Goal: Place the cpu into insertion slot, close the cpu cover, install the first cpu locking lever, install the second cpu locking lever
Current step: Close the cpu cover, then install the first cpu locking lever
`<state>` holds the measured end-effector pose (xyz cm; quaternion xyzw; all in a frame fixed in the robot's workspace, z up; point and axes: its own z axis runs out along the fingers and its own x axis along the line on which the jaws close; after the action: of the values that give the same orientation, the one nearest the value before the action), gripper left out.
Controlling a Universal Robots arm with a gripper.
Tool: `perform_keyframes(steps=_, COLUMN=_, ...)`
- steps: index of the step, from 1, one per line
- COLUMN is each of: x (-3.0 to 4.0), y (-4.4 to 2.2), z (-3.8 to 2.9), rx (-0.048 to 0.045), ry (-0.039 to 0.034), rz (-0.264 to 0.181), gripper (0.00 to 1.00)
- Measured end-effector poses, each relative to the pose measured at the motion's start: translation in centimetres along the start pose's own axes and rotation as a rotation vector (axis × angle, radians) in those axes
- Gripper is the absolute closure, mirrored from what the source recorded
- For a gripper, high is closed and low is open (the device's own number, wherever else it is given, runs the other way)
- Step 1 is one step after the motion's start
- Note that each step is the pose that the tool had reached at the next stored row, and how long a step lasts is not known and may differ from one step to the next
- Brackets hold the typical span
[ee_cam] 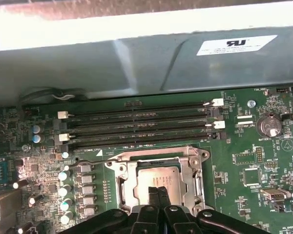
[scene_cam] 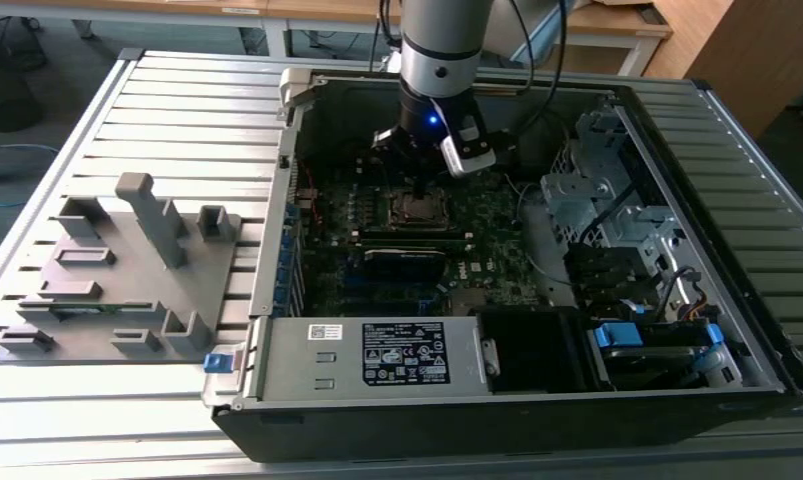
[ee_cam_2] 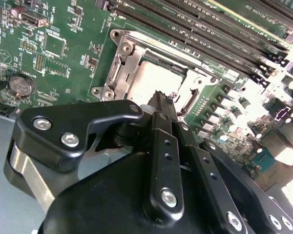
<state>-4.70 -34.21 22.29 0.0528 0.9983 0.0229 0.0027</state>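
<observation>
While desks (scene_cam: 628,22) stand behind, the slatted table (scene_cam: 188,110) bears the case (scene_cam: 508,430).

Slatted grey metal surface (scene_cam: 188,90). Open PC case (scene_cam: 508,425) lies across centre and the exterior view's right edge. Grey fixture plate (scene_cam: 188,300) just beside it, towards the opposite edge.

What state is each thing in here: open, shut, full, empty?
cpu: seated, face up.
cover: down flat around the cpu.
gripper: shut, tips on or just above the cpu.
case: open, side off.
memory slots: most empty, one full.
</observation>
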Motion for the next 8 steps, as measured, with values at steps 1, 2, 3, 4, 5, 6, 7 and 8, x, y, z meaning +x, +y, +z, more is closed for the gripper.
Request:
perform_keyframes(steps=1, x=-0.05, y=0.00, z=0.00, rx=-0.0001, ry=0.0001, rz=0.000, gripper=0.90)
perform_keyframes(steps=2, x=-0.16, y=0.01, z=0.00, rx=0.0000, ry=0.0002, rz=0.000, gripper=0.90)
perform_keyframes(steps=3, x=-0.29, y=0.03, z=0.00, rx=0.0001, ry=0.0003, rz=0.000, gripper=0.90)
perform_keyframes(steps=4, x=-0.36, y=0.03, z=0.00, rx=0.0001, ry=0.0005, rz=0.000, gripper=0.90)
perform_keyframes(steps=5, x=-0.38, y=0.03, z=0.00, rx=0.0001, ry=0.0004, rz=0.000, gripper=0.90)
perform_keyframes(steps=6, x=-0.38, y=0.03, z=0.00, rx=0.0001, ry=0.0004, rz=0.000, gripper=0.90)
perform_keyframes(steps=7, x=-0.38, y=0.03, z=0.00, rx=0.0001, ry=0.0004, rz=0.000, gripper=0.90)
perform_keyframes(steps=8, x=-0.50, y=0.05, z=0.00, rx=0.0001, ry=0.0005, rz=0.000, gripper=0.90)
